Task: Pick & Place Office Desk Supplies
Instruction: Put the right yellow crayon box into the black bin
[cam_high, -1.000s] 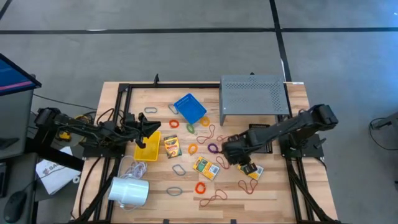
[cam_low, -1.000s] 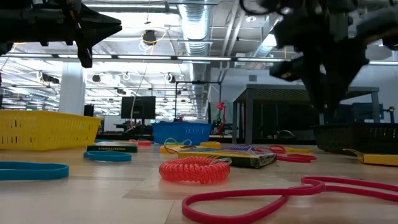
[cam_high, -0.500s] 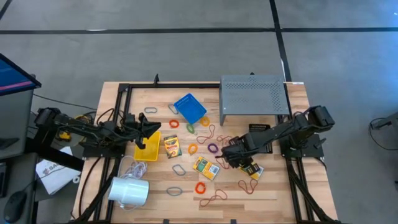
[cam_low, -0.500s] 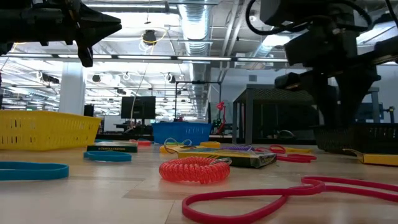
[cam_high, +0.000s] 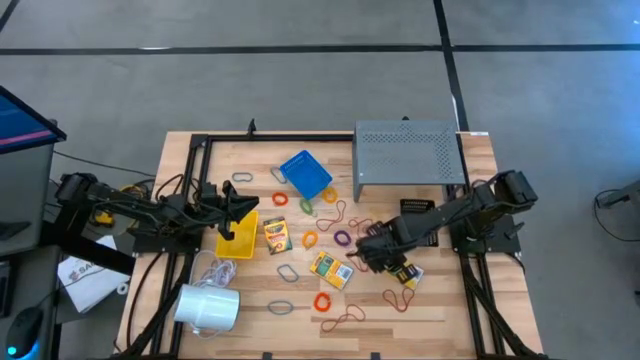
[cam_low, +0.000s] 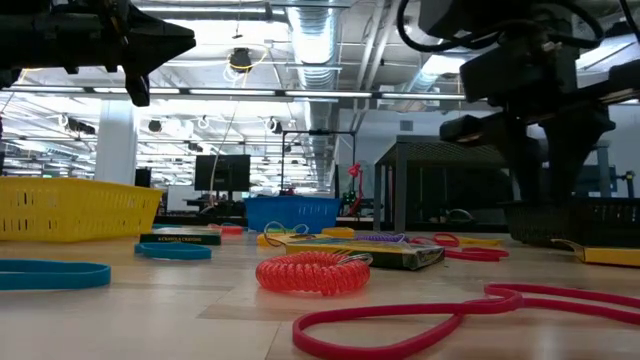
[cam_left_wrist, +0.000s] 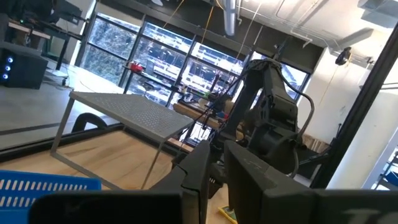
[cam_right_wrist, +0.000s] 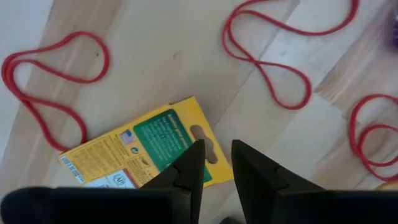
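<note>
Three yellow-green crayon boxes lie flat on the table (cam_high: 277, 234), (cam_high: 331, 270), (cam_high: 405, 272). Around them lie loose rubber bands (cam_high: 340, 318), a red coiled band (cam_low: 312, 272) and grey loop clips (cam_high: 290, 272). My right gripper (cam_high: 366, 254) hangs low over the table beside the right-hand crayon box (cam_right_wrist: 146, 152). Its fingers (cam_right_wrist: 198, 163) point down with only a narrow gap and touch nothing. My left gripper (cam_high: 236, 214) waits, shut, above the yellow bin (cam_high: 238, 242).
A blue bin (cam_high: 305, 173) and a grey perforated shelf (cam_high: 408, 152) stand toward the far edge. A white cylinder with a cord (cam_high: 208, 307) lies near the left corner. Red bands (cam_right_wrist: 273, 68), (cam_right_wrist: 50, 74) curl on the wood around the right gripper.
My right gripper has come down from higher up toward the table, beside the right-hand crayon box, and is still moving. The left arm and the loose things have stayed where they were.
</note>
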